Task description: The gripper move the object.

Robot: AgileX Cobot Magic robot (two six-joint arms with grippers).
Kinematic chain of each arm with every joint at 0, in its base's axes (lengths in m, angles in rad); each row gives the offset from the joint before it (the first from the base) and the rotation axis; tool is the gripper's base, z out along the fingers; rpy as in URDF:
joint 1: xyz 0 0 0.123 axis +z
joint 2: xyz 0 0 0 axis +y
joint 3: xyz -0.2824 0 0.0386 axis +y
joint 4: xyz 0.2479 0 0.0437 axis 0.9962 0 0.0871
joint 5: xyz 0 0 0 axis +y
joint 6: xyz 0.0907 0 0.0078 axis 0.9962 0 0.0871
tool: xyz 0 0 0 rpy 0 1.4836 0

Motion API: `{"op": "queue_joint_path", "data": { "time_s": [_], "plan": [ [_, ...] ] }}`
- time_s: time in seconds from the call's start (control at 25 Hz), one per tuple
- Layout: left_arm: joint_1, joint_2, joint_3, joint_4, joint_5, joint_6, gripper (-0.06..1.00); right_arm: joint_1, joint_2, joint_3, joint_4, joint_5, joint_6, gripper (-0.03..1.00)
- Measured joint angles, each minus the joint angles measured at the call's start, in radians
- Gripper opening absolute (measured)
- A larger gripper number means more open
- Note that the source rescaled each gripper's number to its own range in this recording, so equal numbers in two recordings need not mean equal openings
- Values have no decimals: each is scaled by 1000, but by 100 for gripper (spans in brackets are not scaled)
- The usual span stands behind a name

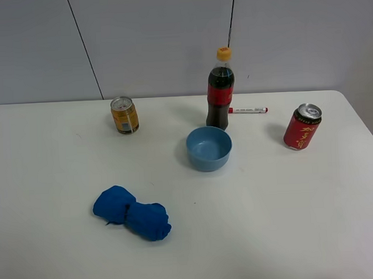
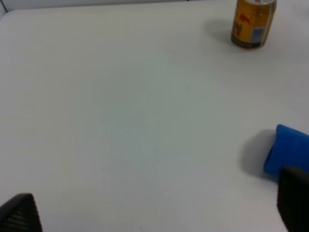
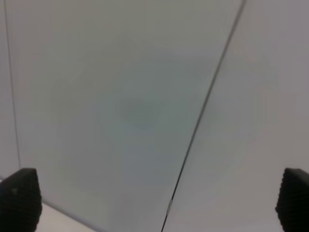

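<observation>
The cola bottle (image 1: 220,91) with red label and yellow-orange cap stands upright at the back middle of the white table (image 1: 290,209), just behind a blue bowl (image 1: 209,148). Neither arm shows in the high view. In the left wrist view my left gripper (image 2: 157,212) is open and empty above the bare table, its black fingertips (image 2: 19,213) far apart at the frame corners. In the right wrist view my right gripper (image 3: 157,203) is open and empty, fingertips (image 3: 19,198) wide apart, facing the grey wall. The bottle is out of both wrist views.
An orange-yellow can (image 1: 124,114) stands back left and also shows in the left wrist view (image 2: 252,21). A red can (image 1: 302,126) stands at the right. A red-and-white pen (image 1: 248,110) lies just right of the bottle. A blue cloth (image 1: 131,212) lies front left, its edge in the left wrist view (image 2: 288,147).
</observation>
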Motion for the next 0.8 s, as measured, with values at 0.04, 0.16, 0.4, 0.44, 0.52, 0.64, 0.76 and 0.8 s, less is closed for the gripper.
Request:
{"op": "queue_joint_path", "data": {
  "time_s": [0.04,0.16,0.4,0.44,0.52,0.64,0.76,0.8],
  "plan": [
    [0,0,0,0,0,0,100,-40,-60,64,34,0,4,100],
    [0,0,0,0,0,0,100,-185,-231,276,106,0,10,100],
    [0,0,0,0,0,0,100,-381,-595,726,128,13,11,100],
    [0,0,0,0,0,0,100,-387,-660,797,129,17,11,100],
    [0,0,0,0,0,0,100,-393,-778,926,133,50,14,100],
    [0,0,0,0,0,0,100,-395,-915,1061,141,106,24,100],
    [0,0,0,1,0,0,100,-395,-997,1122,157,167,40,100],
    [0,0,0,1,0,0,100,-395,-1017,1134,161,178,42,100]
  ]
}}
